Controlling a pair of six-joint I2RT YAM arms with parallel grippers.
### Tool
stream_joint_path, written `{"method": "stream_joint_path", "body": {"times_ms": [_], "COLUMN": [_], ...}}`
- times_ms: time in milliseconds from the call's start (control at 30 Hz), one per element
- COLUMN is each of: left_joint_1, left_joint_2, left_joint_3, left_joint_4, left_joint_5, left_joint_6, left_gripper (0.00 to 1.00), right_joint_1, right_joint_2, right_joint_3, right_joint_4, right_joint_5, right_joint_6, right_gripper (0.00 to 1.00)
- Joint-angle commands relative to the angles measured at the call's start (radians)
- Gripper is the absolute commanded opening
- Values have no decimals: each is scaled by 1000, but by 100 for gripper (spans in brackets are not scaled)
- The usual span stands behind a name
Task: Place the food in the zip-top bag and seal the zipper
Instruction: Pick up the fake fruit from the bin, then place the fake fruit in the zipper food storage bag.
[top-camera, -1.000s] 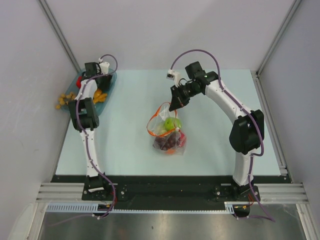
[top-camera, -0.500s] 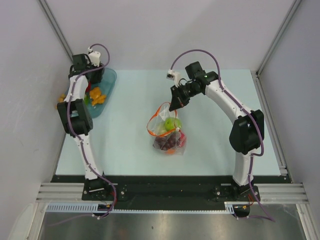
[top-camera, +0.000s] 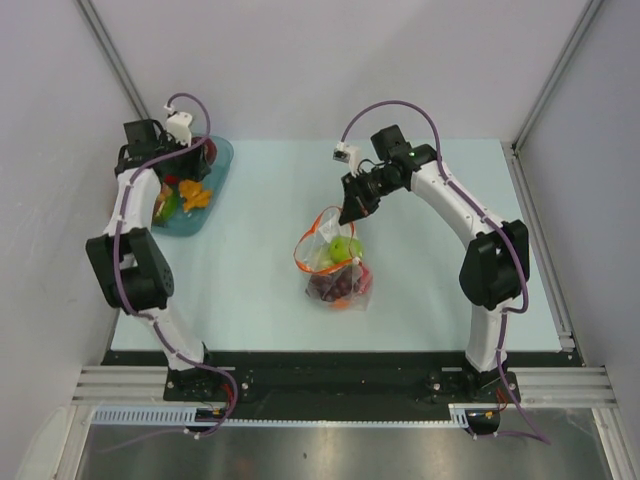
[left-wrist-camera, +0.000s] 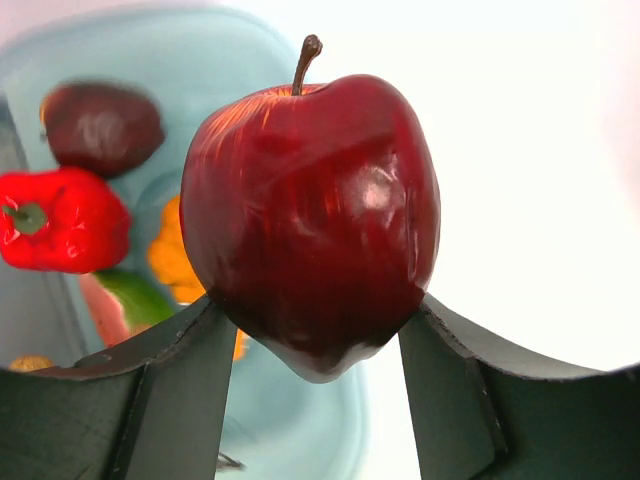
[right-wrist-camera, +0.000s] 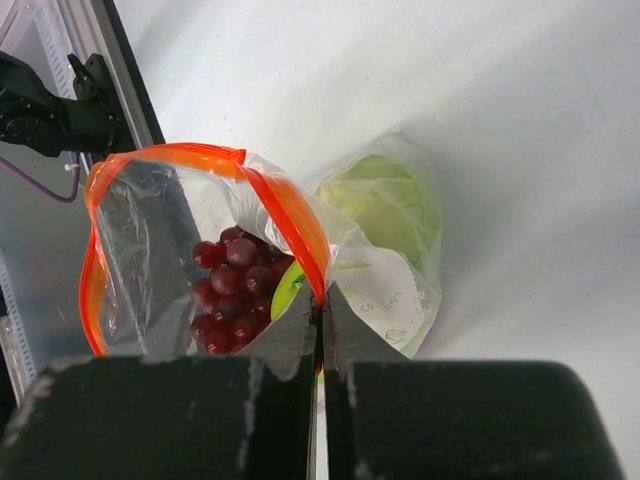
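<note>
Left gripper (left-wrist-camera: 315, 320) up in the upper left of the overhead view, fingers (left-wrist-camera: 170, 400) partway apart and clamped on either side of a red apple (left-wrist-camera: 310, 200), with the blue tray (left-wrist-camera: 180, 40) right behind it and a red pepper (left-wrist-camera: 60, 220) plus other bits inside. Over in the middle of the table (top-camera: 430, 290), right gripper (right-wrist-camera: 320, 305) pinched fully closed on the orange zipper (right-wrist-camera: 285, 215) at the top edge of the clear bag (right-wrist-camera: 385, 285), mouth held up and open. Already in there: purple grapes (right-wrist-camera: 230, 290) and a green apple (right-wrist-camera: 385, 195).
</note>
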Motion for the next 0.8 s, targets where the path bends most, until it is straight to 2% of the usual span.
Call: {"method": "stream_joint_path", "body": {"times_ms": [0,100,267,333,433,633,733,767], "left_joint_1": [-46,-136,-372,-479,-575,-707,-730,-733], "left_joint_2": [-270,-414,-582,-603,-607,-564,-524,-508], "left_joint_3": [-94,-154,-206,-220,-244,-300,-289,-280], "left_joint_4": [-95,-225,-408,-434,-454,-514,-534,-536], "left_joint_5": [233,284,295,264,253,189,152,132], "left_joint_6": [19,107,215,232,223,307,318,309], "left_gripper": [28,29,32,34,36,42,53,63], "right_joint_1": [5,8,18,26,35,51,57,57], "right_joint_2": [-70,-89,-112,-126,-144,-175,-179,-181], "right_joint_3": [-16,-33,-56,-69,-89,-110,-112,-112], "right_joint_4": [4,10,19,21,25,39,41,39], "right_joint_5": [-30,-36,-43,-45,-43,-36,-31,-31], "right_joint_6": [-31,-36,-42,-43,-45,-43,-43,-43], "right_gripper": [0,0,0,0,0,0,0,0]}}
